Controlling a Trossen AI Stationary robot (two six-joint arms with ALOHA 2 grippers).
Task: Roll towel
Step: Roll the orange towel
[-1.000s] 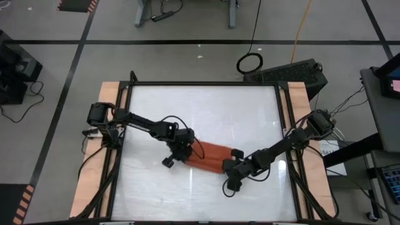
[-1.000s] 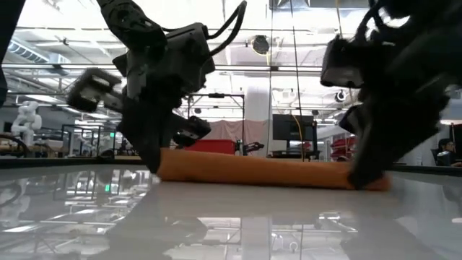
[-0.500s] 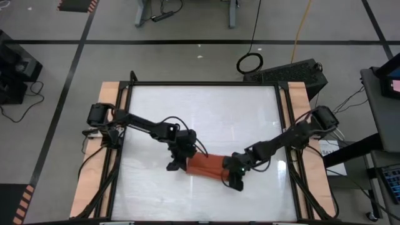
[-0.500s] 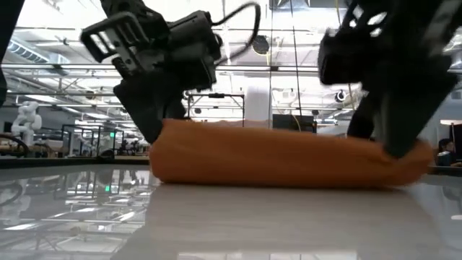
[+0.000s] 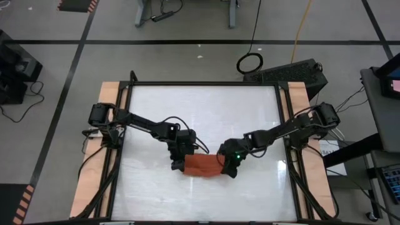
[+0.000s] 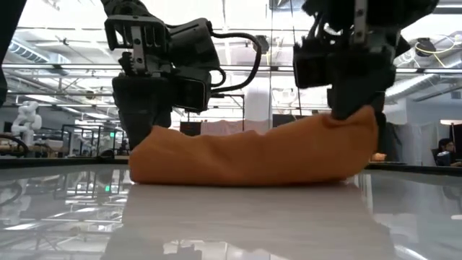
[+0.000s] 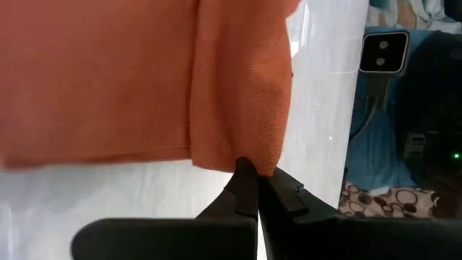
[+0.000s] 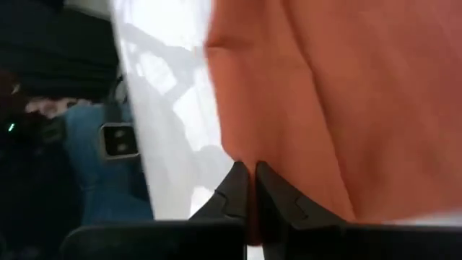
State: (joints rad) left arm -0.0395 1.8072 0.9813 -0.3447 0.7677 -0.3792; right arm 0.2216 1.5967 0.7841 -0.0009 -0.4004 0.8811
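The rust-orange towel [image 5: 201, 165] lies as a short, bunched bundle near the middle of the white table [image 5: 200, 106], a little toward the near edge. In the low view the towel [image 6: 245, 155] rests on its underside, with its right end raised. My left gripper [image 5: 180, 164] is shut on its left end, and my right gripper [image 5: 224, 165] is shut on its right end. Both arms reach in from the table's sides. My left gripper pinches the towel's left end at a folded edge [image 7: 245, 153] between its two shut fingers, slanting down from the table's left. That end [image 6: 144, 162] stays down on the table. My right gripper pinches the towel's right end [image 8: 271, 155] between its two shut fingers, slanting down from the table's right. That end [image 6: 357, 130] is lifted off the table, and the cloth sags from it down to the surface.
A black frame [image 5: 206, 83] borders the table, with wooden strips [image 5: 94, 181] along the left and right sides. Bare white surface lies on every side of the towel. A black case [image 5: 294, 72] and cables sit on the floor beyond the far edge.
My right gripper has moved toward the table's left and up, carrying the towel's right end with it. The towel has gone from a long, thin strip to a shorter, thicker bundle with its right end raised. My left gripper has rolled about its own axis, staying in place on the left end.
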